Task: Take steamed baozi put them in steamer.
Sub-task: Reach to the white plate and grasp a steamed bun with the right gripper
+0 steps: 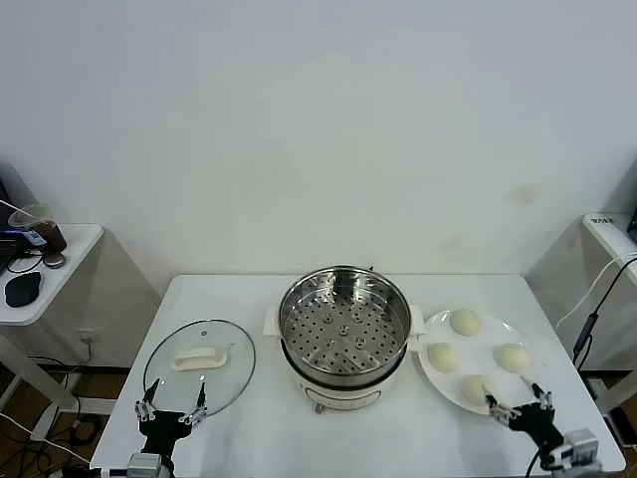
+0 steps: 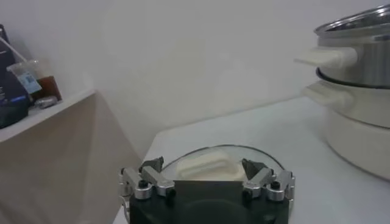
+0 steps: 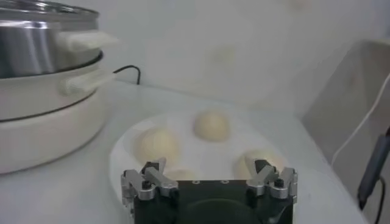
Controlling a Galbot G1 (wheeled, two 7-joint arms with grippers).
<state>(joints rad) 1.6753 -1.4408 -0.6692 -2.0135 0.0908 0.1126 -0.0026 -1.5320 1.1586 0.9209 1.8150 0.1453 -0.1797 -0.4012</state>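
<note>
The steamer (image 1: 344, 334) stands at the table's middle, a shiny steel pot with a perforated tray on a cream-white base; it holds nothing. Four baozi lie on a white plate (image 1: 430, 373) to its right: one at the back (image 1: 465, 322), one on the left (image 1: 443, 357), one on the right (image 1: 513, 358), one at the front (image 1: 478, 387). My right gripper (image 1: 518, 402) is open at the plate's front edge, close to the front bun; its wrist view shows the buns (image 3: 212, 126) and plate (image 3: 122, 159). My left gripper (image 1: 172, 409) is open at the table's front left.
A round glass lid (image 1: 199, 366) with a white handle lies flat left of the steamer, just beyond my left gripper (image 2: 203, 168). A side table (image 1: 40, 284) with a cup and a mouse stands far left. A side table with cables stands far right.
</note>
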